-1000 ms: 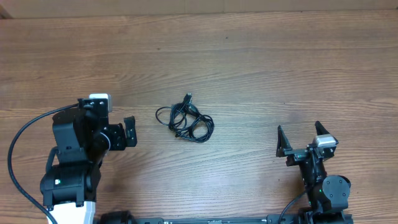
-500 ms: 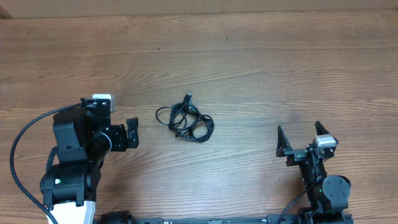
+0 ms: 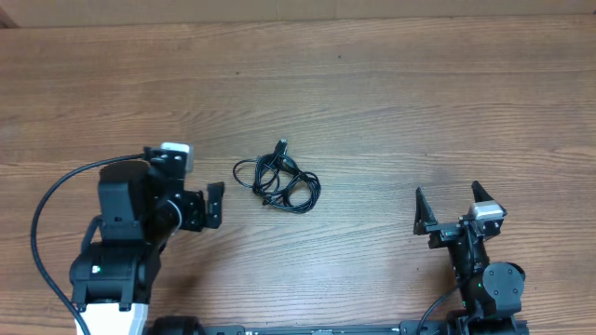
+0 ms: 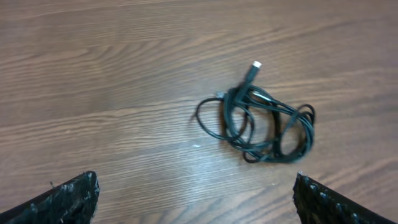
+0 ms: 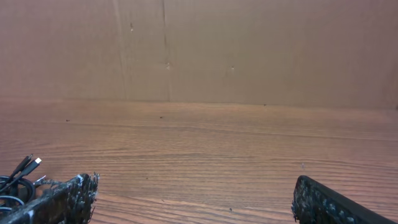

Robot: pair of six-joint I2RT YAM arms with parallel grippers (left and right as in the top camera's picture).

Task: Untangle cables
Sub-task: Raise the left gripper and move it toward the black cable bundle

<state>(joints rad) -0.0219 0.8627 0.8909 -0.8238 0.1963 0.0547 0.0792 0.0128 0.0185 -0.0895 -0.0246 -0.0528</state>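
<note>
Two arms stand nearest, each with one claw. The left claw (image 3: 216,205) sits just left of the cables (image 3: 279,181) and slightly nearer than them, not touching. Its two fingers are spread wide, showing in the lower corners of its wrist view with nothing between them. The right claw (image 3: 447,194) is well to the right of the cables and a little nearer, its two fingers likewise wide apart and empty.

The cables lie as one small bunch on the tabletop (image 3: 372,93), between the two claws but closer to the left one. The cords are thin and black, wound in several overlapping loops; how many separate cords there are I cannot tell. One loop sticks out on the bunch's left side. One plug end with a silvery tip (image 4: 256,64) juts out on its far side. Beyond the cables the tabletop runs on to a plain brown wall (image 5: 249,50).
</note>
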